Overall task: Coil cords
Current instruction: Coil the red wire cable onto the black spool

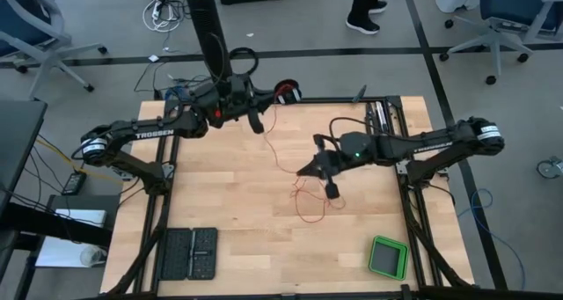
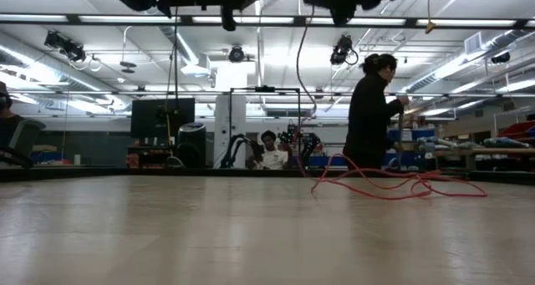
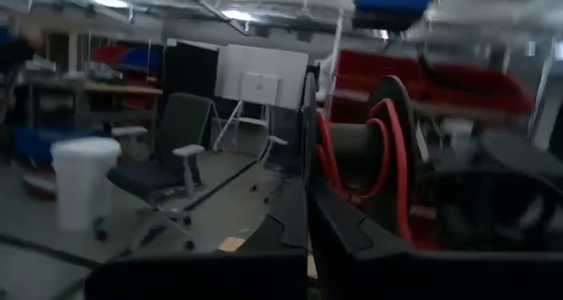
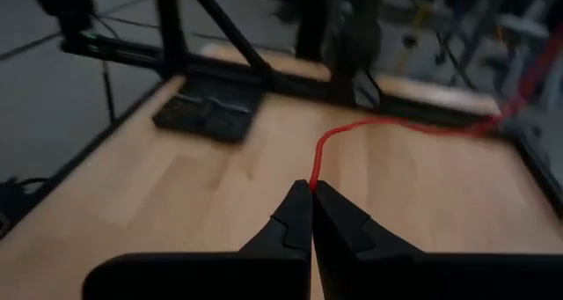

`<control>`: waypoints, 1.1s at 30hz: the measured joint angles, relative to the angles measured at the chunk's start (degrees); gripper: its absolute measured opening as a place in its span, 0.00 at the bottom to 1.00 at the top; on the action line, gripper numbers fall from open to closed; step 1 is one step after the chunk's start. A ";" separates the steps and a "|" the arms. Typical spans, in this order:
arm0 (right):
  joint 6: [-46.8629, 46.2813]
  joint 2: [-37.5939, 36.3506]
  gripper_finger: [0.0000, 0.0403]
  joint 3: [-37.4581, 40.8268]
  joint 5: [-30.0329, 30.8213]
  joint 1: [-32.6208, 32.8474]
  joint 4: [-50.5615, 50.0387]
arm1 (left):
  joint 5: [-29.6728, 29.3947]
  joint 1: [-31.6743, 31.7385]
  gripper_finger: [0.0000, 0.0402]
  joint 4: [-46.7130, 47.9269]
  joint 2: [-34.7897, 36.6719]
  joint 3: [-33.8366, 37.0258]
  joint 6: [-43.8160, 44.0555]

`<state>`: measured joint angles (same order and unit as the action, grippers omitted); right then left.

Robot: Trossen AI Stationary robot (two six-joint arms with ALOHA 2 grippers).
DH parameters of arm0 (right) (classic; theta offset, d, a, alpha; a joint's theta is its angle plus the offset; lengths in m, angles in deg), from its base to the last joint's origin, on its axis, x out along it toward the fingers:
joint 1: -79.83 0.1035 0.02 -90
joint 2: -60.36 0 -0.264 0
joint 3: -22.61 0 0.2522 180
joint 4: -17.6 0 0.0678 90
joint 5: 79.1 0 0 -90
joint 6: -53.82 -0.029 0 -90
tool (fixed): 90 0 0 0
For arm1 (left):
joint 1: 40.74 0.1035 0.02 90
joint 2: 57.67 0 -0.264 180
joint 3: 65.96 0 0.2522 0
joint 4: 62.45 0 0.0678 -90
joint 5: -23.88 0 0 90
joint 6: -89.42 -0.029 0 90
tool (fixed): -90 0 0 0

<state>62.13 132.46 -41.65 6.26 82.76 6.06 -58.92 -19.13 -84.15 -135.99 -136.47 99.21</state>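
left gripper (image 3: 308,190): fingers closed on rim of spool with red-orange cord (image 1: 303,199) | right gripper (image 4: 311,191): fingers pinch cord above worktop (image 1: 237,186) | advice: wind even loops, keep slack untangled

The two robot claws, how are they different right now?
The left gripper is up near the table's back edge, while the right gripper hangs over the middle of the wooden table. The right gripper pinches the thin red cord at its tips; the left gripper's closed fingers have red cord loops beside them, and grip the spool's rim. Both are dark and shut.
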 joint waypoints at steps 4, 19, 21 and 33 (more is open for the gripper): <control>-3.15 -0.02 0.00 0.02 0.04 -2.39 -4.25 | -2.76 -1.83 0.01 0.60 0.00 0.00 -9.07; -11.27 -0.04 0.00 0.02 27.73 -3.54 -26.61 | -15.68 -2.83 0.01 2.47 0.00 0.00 -8.36; -12.31 -0.04 0.00 0.02 32.32 -3.62 -28.83 | -15.06 -2.83 0.01 2.67 0.00 0.00 -5.25; -17.99 -0.24 0.00 0.02 53.04 -6.72 -40.43 | -10.63 -2.96 0.01 23.27 0.00 -0.02 -21.35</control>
<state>44.14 132.22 -41.63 59.30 76.03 -34.37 -69.55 -22.08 -60.88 -135.99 -136.49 77.86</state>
